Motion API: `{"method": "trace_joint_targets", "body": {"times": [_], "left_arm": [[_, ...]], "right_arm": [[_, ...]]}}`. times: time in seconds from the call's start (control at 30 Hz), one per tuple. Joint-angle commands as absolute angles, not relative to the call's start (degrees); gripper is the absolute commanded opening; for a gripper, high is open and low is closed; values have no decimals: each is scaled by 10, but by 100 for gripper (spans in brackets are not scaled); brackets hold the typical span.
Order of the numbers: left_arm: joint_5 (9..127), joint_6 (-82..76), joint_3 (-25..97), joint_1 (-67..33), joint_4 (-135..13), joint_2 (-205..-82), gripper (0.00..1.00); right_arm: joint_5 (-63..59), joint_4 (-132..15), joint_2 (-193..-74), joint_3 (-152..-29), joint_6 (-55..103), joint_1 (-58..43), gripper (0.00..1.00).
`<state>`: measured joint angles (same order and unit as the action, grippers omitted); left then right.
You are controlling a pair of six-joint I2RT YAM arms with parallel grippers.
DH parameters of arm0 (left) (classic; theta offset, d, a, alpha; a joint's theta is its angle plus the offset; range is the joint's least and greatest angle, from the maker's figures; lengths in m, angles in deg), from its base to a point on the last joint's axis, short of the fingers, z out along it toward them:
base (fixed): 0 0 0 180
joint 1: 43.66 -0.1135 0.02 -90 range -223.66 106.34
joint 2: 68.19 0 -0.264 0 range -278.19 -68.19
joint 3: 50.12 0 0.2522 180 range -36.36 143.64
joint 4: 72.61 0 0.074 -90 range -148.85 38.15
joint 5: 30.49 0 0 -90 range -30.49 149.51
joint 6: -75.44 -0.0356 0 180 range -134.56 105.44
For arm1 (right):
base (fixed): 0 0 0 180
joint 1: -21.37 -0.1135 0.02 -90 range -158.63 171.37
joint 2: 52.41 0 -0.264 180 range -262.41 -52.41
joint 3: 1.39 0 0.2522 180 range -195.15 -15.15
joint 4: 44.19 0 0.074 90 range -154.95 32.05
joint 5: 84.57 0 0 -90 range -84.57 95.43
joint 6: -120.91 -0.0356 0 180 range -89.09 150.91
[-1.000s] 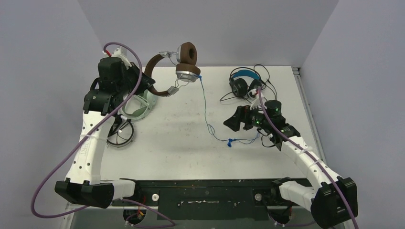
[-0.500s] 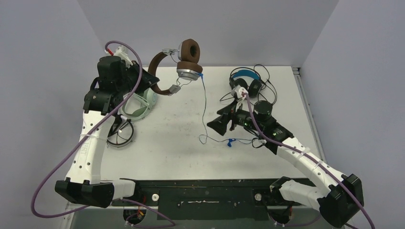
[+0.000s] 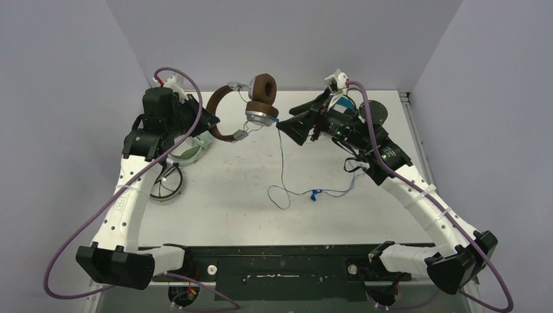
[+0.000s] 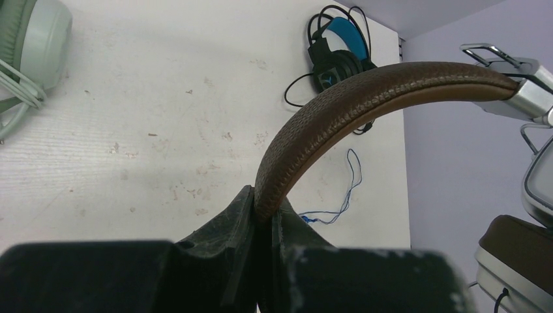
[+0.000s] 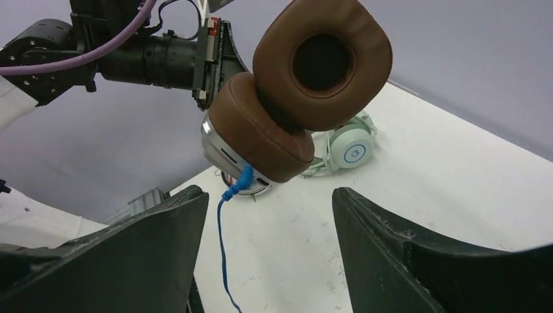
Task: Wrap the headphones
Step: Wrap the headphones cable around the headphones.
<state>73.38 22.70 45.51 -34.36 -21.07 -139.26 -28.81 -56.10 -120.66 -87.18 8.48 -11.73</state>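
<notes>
The brown headphones [image 3: 263, 89] hang in the air over the back of the table. My left gripper [image 4: 264, 208] is shut on their stitched headband [image 4: 365, 98]. Their two ear cups [image 5: 306, 78] fill the top of the right wrist view. A thin blue cord [image 5: 222, 241] drops from the lower cup to the table, where it lies in loose loops [image 3: 287, 192]. My right gripper [image 5: 267, 191] is open just below the cups. The cord passes between its fingers, close to the left one, and is not pinched. In the top view the right gripper [image 3: 287, 130] is beside the lower cup.
Mint green headphones [image 3: 192, 147] lie at the back left under the left arm. White headphones with black stripes [image 3: 163, 186] lie nearer, by the left edge. Black headphones with a blue headband [image 4: 336, 49] sit at the back right, mostly hidden behind my right arm in the top view.
My right arm has risen from the table near the cord and swung back and left, up to the ear cups, with its jaws narrowing somewhat. The left arm shifted the brown headphones slightly right.
</notes>
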Motion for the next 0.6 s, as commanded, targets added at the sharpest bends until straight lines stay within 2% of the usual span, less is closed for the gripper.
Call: {"method": "trace_joint_targets", "body": {"times": [0.0,0.27,0.43,0.57], "left_arm": [[738,219,461,-337,-288,-1371,0],[731,214,459,-333,-287,-1375,0],[731,214,462,-331,-284,-1380,0],[733,216,465,-329,-279,-1387,0]], "right_arm": [[-284,-578,-1225,-908,54,-121,68],[-293,-594,-1242,-919,52,-121,44],[-293,-597,-1242,-916,65,-121,18],[-295,-595,-1239,-909,71,-121,13]]}}
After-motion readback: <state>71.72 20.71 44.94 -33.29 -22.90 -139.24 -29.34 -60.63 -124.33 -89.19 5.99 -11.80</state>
